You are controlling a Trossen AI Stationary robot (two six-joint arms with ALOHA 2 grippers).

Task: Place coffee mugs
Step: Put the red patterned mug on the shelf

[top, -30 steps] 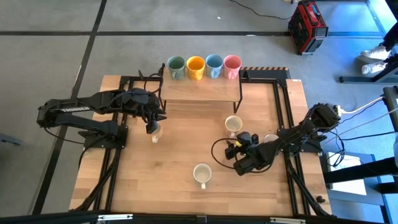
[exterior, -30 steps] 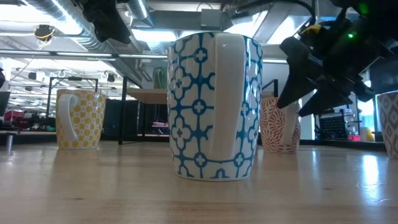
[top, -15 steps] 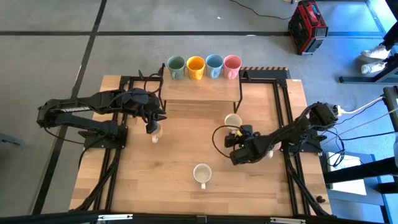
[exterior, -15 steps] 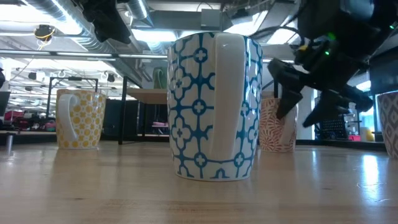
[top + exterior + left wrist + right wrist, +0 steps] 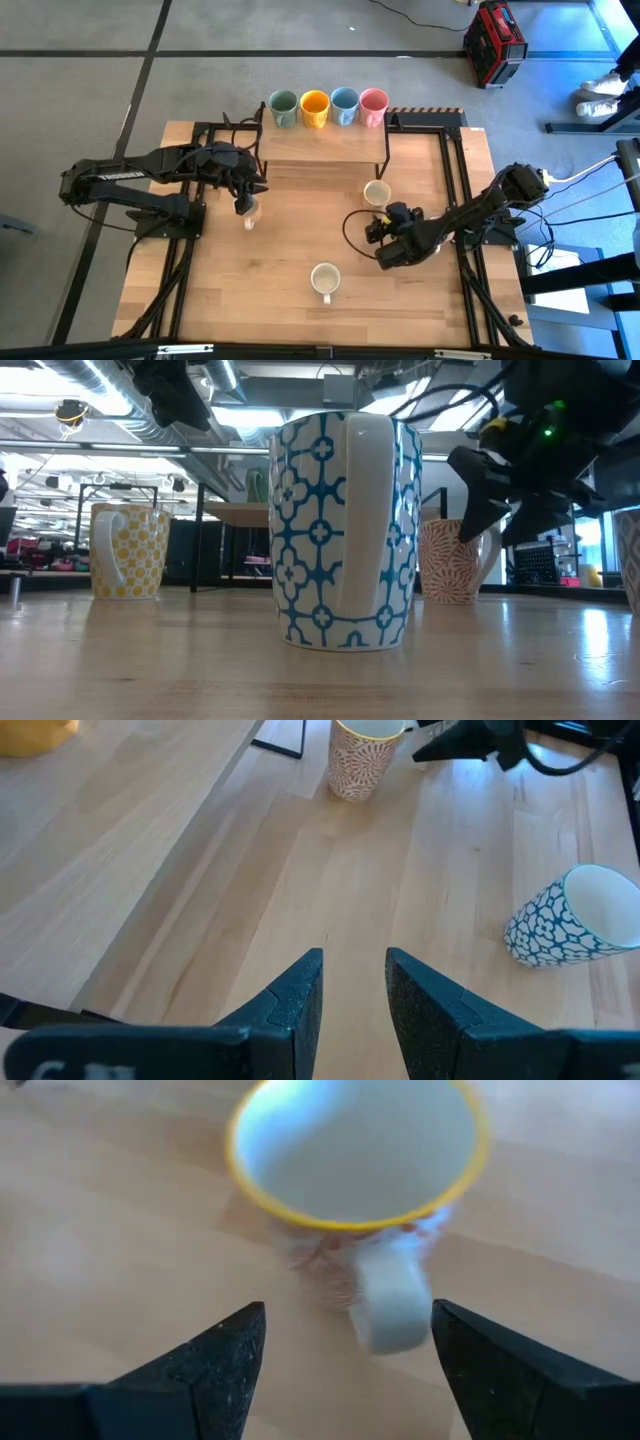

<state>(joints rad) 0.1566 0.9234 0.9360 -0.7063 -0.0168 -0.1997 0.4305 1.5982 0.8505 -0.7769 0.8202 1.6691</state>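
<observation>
R tool (image 5: 374,236) is spread wide, nothing between its fingers (image 5: 210,1370), low over the desk (image 5: 290,310) and just beside the red-patterned mug (image 5: 376,195); in the R wrist view that mug's handle points at the tool and sits in line w/ the gap betw. the fingers, not touched. L tool (image 5: 246,208) hangs above the desk's L-centre, fingers part-way apart w/ bare wood showing betw. them in the L wrist view, gripping nothing; yellow-patterned mug (image 5: 128,550) stands upright beneath/near it. Blue-patterned mug (image 5: 324,280) upright, front-centre of desk, well apart from both tools. On the raised shelf (image 5: 320,145) at the back: green mug (image 5: 283,107), orange mug (image 5: 314,106), blue mug (image 5: 344,105), pink mug (image 5: 373,104), in a row, sides touching or nearly.
</observation>
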